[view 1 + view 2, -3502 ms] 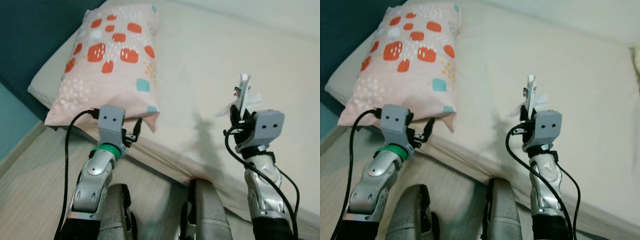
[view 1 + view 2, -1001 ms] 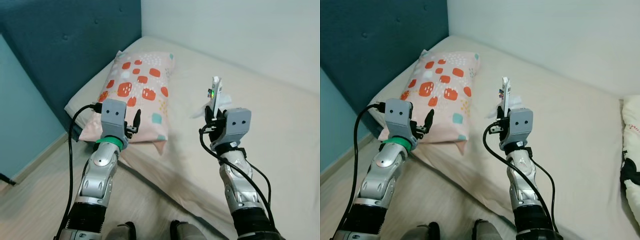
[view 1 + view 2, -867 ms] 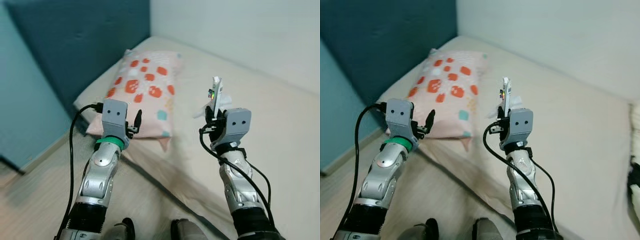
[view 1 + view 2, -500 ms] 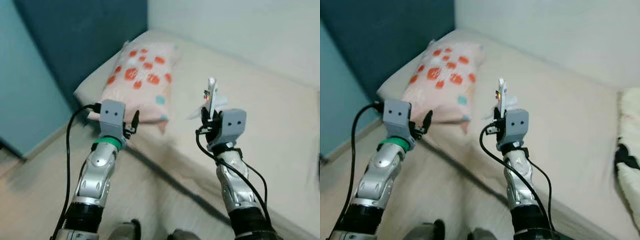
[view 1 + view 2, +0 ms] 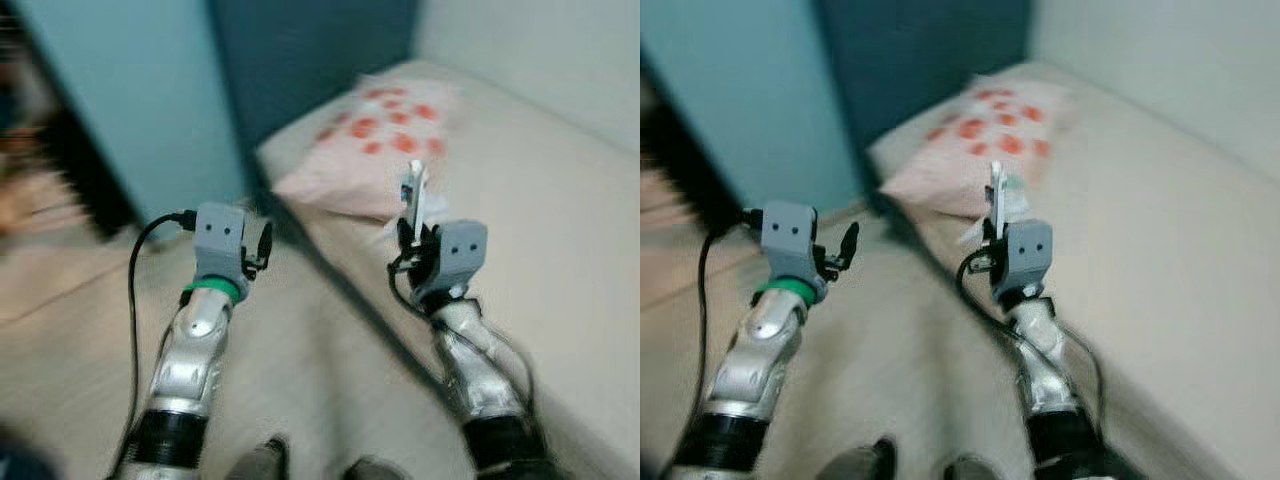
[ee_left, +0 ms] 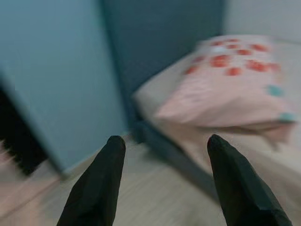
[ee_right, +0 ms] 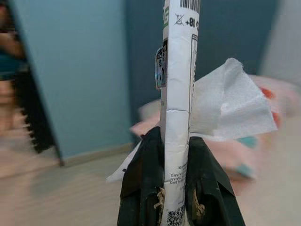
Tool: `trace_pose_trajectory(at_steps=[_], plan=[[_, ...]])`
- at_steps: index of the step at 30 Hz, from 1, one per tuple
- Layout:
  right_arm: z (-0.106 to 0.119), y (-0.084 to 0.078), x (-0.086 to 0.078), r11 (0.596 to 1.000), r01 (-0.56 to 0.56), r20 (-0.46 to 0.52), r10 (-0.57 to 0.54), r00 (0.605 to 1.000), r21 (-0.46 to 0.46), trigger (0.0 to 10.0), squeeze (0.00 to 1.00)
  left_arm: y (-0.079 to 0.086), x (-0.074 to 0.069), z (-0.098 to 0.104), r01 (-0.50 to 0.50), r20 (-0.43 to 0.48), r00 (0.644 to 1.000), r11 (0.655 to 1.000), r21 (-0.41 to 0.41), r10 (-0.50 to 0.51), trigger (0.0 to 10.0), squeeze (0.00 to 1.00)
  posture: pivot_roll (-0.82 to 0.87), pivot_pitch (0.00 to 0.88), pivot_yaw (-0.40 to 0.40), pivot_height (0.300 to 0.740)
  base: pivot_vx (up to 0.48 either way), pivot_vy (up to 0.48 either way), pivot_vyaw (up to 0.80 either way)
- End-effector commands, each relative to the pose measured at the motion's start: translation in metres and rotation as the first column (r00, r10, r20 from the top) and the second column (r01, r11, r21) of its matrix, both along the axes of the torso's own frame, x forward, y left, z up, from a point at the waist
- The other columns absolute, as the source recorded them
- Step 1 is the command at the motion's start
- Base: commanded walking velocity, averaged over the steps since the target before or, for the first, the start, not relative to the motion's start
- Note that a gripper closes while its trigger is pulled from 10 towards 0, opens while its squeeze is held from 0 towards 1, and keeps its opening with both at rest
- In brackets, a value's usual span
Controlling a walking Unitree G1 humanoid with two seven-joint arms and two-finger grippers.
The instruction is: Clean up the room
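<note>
The right gripper (image 7: pixel 178 188), jaws clamped on a white packet (image 7: pixel 178 94) and tissue (image 7: pixel 230 106), is carrying them; a bin seems next. The left gripper (image 6: pixel 164 183) jaws are standing apart, empty.

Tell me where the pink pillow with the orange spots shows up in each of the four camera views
Left eye view: pillow in the upper middle, on the bed, behind the right gripper.
Right eye view: pillow in the upper middle, just above the flat white packet.
Left wrist view: pillow upper right, beyond the open left gripper.
Right wrist view: blurred pillow behind the packet and tissue.
Shared landmark: dark blue headboard.
</note>
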State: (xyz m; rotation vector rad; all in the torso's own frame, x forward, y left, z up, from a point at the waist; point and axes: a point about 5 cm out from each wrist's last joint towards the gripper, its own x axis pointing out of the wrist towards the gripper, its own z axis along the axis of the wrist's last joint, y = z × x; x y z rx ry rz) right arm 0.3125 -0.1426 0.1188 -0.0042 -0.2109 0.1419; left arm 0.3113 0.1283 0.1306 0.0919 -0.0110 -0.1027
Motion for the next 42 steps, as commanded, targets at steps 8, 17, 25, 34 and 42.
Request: trace_pose_trajectory(at_steps=[8,17,25,34,42], plan=[[-0.003,-0.003,0.002,0.993,0.022,-0.037,-0.018,0.999,0.115,10.0,0.00,-0.006,0.002,-0.003,0.017,-0.029,0.999,0.999,0.036,-0.016,10.0,0.00,0.00,0.000,0.024,0.734,0.000,0.000,0.74],[-0.003,0.004,0.001,0.993,-0.027,-0.030,0.030,0.999,0.113,10.0,0.00,-0.006,0.003,-0.003,0.022,-0.035,0.999,0.998,0.065,-0.020,10.0,0.00,0.00,0.000,0.027,0.734,0.000,0.000,0.72],[-0.004,0.009,0.000,0.993,-0.052,-0.032,0.056,0.998,0.108,10.0,0.00,-0.003,0.003,-0.005,0.013,-0.042,0.999,0.997,0.073,-0.010,10.0,0.00,0.00,0.000,0.027,0.734,0.000,0.000,0.71],[-0.005,0.015,-0.002,0.991,-0.110,-0.027,0.112,0.993,0.074,10.0,0.00,-0.003,0.003,-0.006,0.009,-0.047,0.999,0.996,0.088,-0.005,10.0,0.00,0.00,0.000,0.030,0.734,0.000,0.000,0.71],[-0.021,0.013,-0.006,0.993,-0.108,-0.083,0.112,0.990,0.051,10.0,0.00,0.014,-0.006,-0.040,-0.042,-0.134,0.989,0.986,0.158,0.063,10.0,0.00,0.00,0.000,0.026,0.734,0.000,0.000,0.70]])
